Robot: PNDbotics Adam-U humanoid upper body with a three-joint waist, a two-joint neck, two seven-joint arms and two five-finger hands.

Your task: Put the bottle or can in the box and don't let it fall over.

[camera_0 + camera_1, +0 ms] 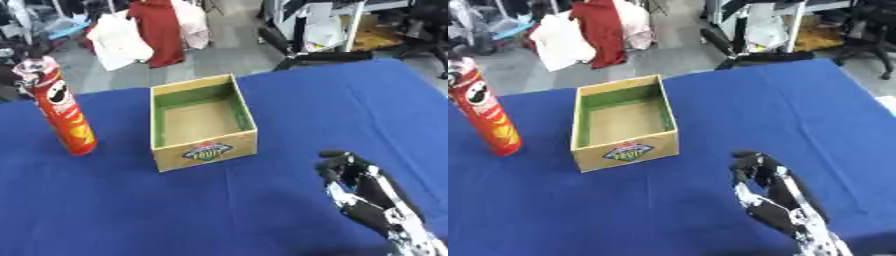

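A tall red crisp can (63,108) stands upright on the blue table at the left, with my left hand at its top. To its right sits an open cardboard box (200,121) with a green inner lining and a printed label on its front wall; nothing lies inside it. My right hand (361,187) hovers over the table at the lower right, well apart from box and can, its fingers curled and holding nothing. My left hand shows at the left edge of both views.
The blue cloth table (350,105) stretches across the whole view. Beyond its far edge are hanging red and white clothes (149,30), a chair base (302,52) and shelving on the floor.
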